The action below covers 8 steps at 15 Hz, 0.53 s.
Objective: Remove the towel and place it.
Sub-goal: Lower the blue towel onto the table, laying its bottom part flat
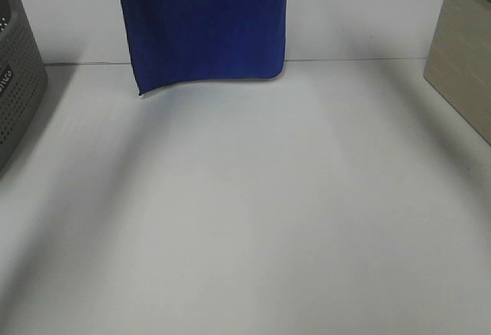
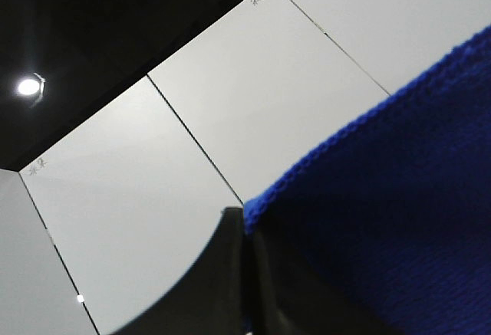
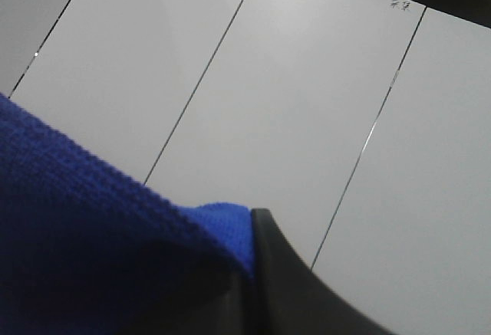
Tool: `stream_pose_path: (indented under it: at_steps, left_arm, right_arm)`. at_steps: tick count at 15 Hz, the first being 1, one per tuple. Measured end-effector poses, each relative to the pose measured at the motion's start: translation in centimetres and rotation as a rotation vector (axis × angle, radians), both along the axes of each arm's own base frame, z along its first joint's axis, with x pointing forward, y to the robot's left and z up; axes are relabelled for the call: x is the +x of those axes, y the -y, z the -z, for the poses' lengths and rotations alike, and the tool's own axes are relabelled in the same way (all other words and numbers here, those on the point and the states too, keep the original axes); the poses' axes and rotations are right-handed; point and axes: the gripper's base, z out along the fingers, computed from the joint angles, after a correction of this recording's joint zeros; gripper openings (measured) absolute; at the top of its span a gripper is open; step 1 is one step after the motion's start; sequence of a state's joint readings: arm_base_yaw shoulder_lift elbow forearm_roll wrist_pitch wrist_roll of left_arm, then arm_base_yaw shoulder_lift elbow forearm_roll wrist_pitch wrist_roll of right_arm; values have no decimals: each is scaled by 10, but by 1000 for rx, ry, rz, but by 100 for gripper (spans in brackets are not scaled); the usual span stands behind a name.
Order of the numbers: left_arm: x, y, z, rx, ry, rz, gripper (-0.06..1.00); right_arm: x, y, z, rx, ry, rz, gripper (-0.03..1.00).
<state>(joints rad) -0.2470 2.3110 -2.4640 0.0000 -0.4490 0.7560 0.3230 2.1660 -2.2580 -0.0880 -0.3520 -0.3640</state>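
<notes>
Basket: grey, perforated, at the table's left edge, partly out of view.

Left gripper: seen only in its wrist view. Dark fingers are pressed together, clamping the towel's stitched hem at a corner, with white seamed panels behind.

Towel: deep blue, plush, centre-left. Hangs flat from the top of the high view, its lower hem over the far part of the table and its left lower corner dipping lowest. Contact with the table cannot be told.

Right gripper: seen only in its wrist view. Fingers are closed on a folded towel edge.

Box: beige, at the table's right edge, well apart from the towel.
</notes>
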Motion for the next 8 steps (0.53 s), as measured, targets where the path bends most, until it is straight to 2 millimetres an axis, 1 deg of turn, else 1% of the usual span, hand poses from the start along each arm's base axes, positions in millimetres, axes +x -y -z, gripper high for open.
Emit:
stream_pose_path:
  at_steps: [4, 8]
  left_arm:
    - [2, 4, 4, 28, -9, 24, 0]
    - [3, 4, 7, 46, -10, 21, 0]
  right_arm:
    - [2, 3, 1, -4, -14, 8, 2]
    - [5, 12, 2, -9, -29, 27, 2]
